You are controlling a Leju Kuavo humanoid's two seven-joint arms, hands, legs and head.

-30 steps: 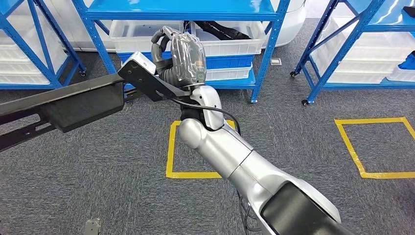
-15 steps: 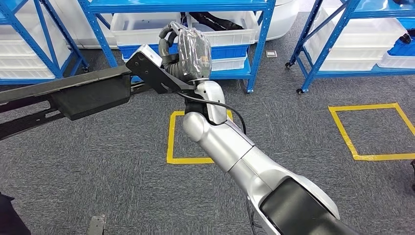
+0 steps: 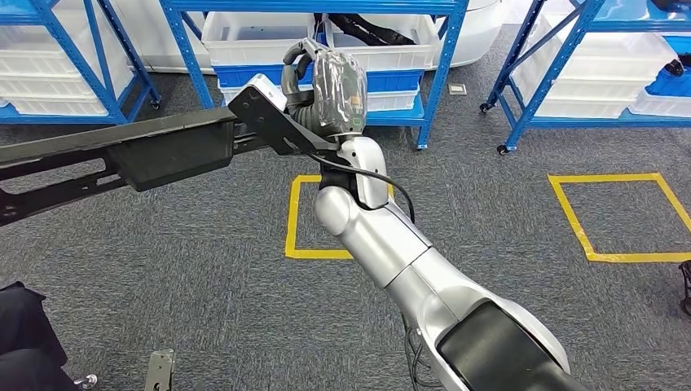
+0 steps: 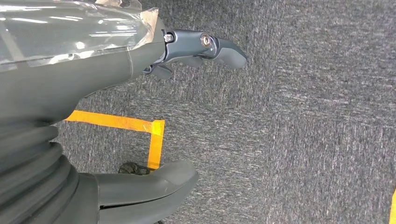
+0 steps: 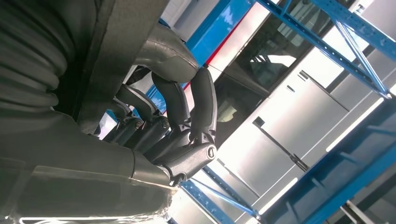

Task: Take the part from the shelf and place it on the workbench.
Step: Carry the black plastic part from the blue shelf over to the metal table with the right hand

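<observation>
My right hand (image 3: 330, 81), wrapped in clear film, is raised in front of me and grips one end of the part (image 3: 163, 151), a long black moulded piece that reaches away to the left edge of the head view. In the right wrist view its fingers (image 5: 180, 100) curl around the part's dark edge (image 5: 116, 51). My left hand (image 4: 70, 70) hangs over the grey carpet, with its thumb (image 4: 154, 184) and fingers (image 4: 210, 46) apart and nothing between them.
Blue shelves (image 3: 444, 57) with white bins (image 3: 244, 32) stand ahead, and another rack (image 3: 570, 49) stands to the right. Yellow tape squares (image 3: 290, 220) (image 3: 574, 220) mark the grey carpet. A dark object (image 3: 24, 334) lies at the lower left.
The whole picture has shifted, so the camera has moved. My right hand keeps its grip on the part, and both sit slightly further right in the picture.
</observation>
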